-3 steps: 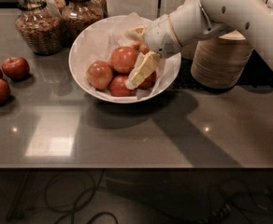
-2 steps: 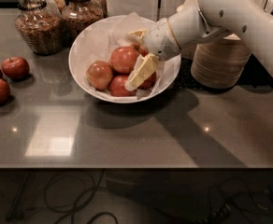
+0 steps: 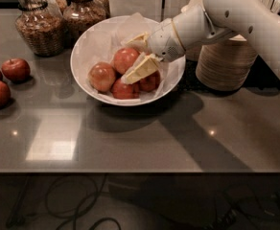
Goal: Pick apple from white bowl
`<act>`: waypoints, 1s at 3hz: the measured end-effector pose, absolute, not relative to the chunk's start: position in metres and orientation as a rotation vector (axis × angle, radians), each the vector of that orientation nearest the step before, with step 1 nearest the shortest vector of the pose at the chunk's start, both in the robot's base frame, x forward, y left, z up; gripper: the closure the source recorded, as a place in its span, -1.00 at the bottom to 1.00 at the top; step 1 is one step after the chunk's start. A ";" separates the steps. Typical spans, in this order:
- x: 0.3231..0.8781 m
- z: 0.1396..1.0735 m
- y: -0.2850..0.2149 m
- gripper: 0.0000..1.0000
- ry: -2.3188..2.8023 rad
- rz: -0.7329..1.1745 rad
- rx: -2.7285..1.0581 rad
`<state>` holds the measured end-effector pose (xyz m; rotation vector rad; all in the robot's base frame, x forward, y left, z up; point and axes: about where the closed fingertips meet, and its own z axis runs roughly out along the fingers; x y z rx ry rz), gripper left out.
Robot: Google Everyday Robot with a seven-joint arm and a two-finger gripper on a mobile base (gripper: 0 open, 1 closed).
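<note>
gripper (image 3: 130, 60) in white bowl (image 3: 85, 51), counter (image 3: 140, 138) far edge | fingers closing | apple (image 3: 123, 56) between them

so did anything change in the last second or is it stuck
The fingers have started closing; almost nothing else visibly changed. The gripper sits in the white bowl at the apple, shifted at most a touch to the picture's left. No apple has been lifted. The bowl, the loose apples on the counter and the jars are where they were.
</note>
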<state>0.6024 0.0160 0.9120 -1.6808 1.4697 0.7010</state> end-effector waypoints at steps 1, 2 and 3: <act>0.602 0.912 0.016 0.39 1.470 0.701 -1.681; 0.602 0.912 0.016 0.86 1.470 0.701 -1.681; 0.602 0.912 0.016 1.00 1.470 0.701 -1.681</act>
